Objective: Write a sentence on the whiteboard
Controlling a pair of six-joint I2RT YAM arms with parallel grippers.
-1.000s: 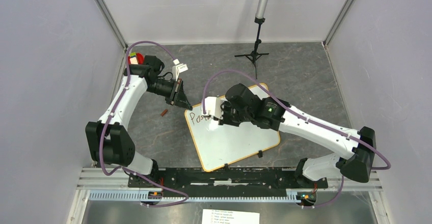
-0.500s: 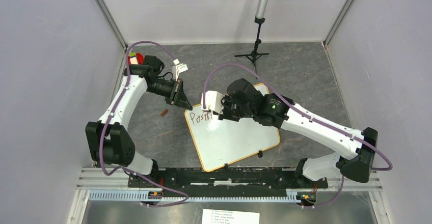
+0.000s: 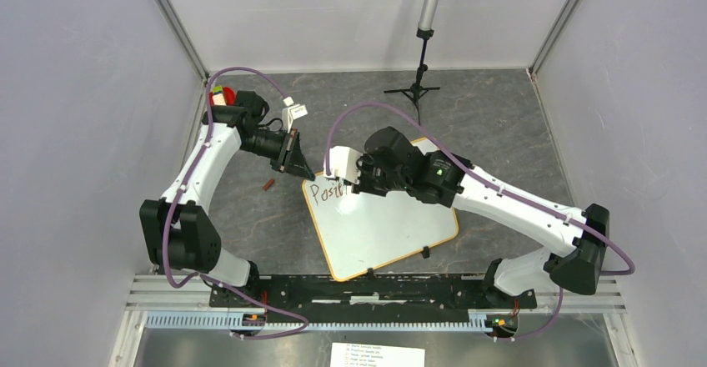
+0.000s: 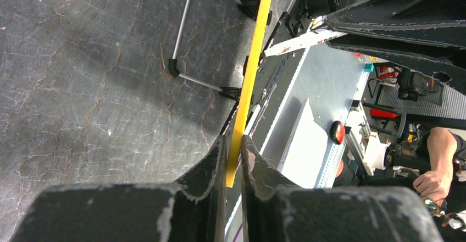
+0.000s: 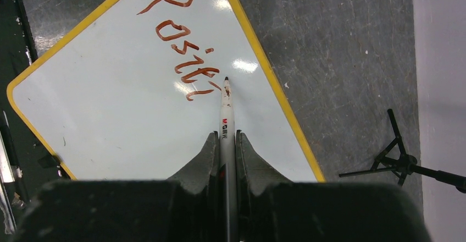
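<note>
Slippage worries me: left hand (image 4: 233,143) pinches the yellow-rimmed large white whiteboard (image 3: 392,229) in the middle of the grey surface (image 3: 500,117), right hand (image 5: 226,137) clenched on slim white marker (image 5: 226,110) at the half-written brownish-red sentence (image 5: 184,55); if the board shifts, letters skew.

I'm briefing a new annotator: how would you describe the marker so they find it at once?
Start at the yellow-rimmed whiteboard propped up on the dark table, then find the right end effector above its written end. Clamped between its two black fingers is the marker: a slim white barrel with a dark tip near the reddish letters, the only pen in sight.
</note>
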